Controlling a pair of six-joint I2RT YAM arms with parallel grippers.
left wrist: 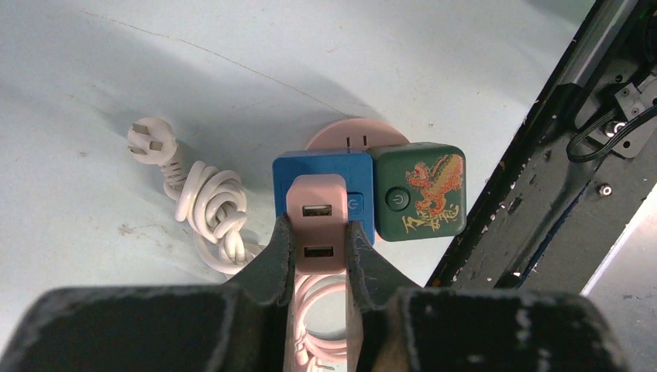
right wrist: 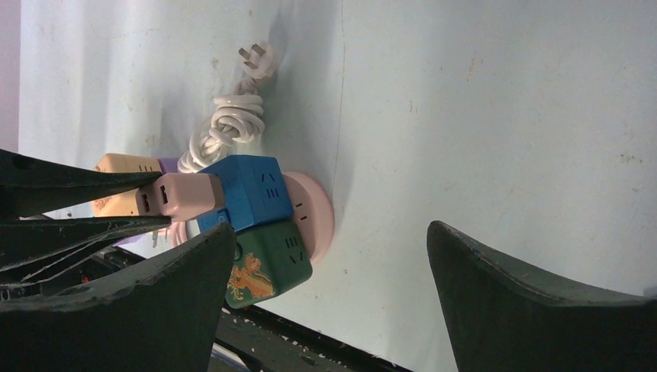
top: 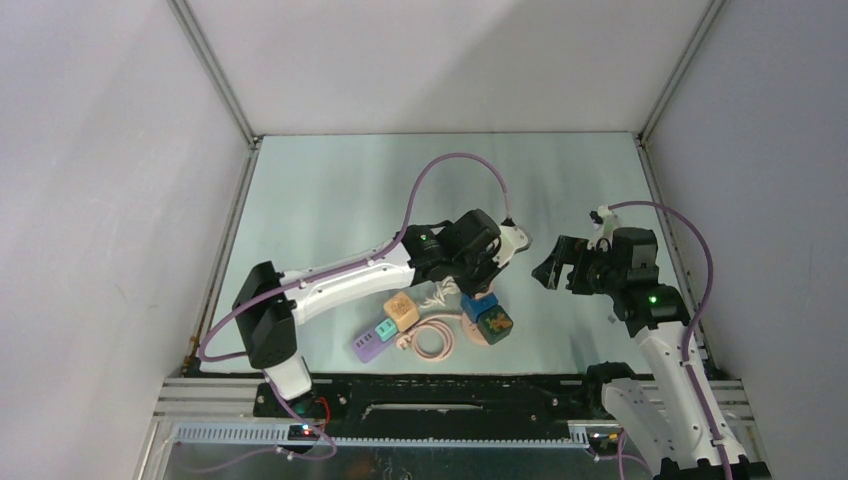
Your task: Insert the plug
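My left gripper [left wrist: 318, 232] is shut on a pink USB adapter plug [left wrist: 316, 225] and holds it in the air above a blue cube socket [left wrist: 310, 163]; its prongs are hidden. A green cube [left wrist: 422, 194] with a dragon print sits beside the blue cube, and both rest on a round pink socket base [left wrist: 341, 136]. In the top view the left gripper [top: 478, 270] is over the blue cube [top: 478, 305]. My right gripper [top: 558, 265] is open and empty to the right of the cluster. In its wrist view the adapter [right wrist: 182, 195] and blue cube [right wrist: 248, 190] are off to the left.
A white plug [left wrist: 151, 139] with a knotted white cable [left wrist: 213, 209] lies left of the cubes. An orange cube [top: 402, 308], a purple power strip [top: 368, 345] and a coiled pink cable [top: 435, 340] lie near the black front rail [top: 450, 385].
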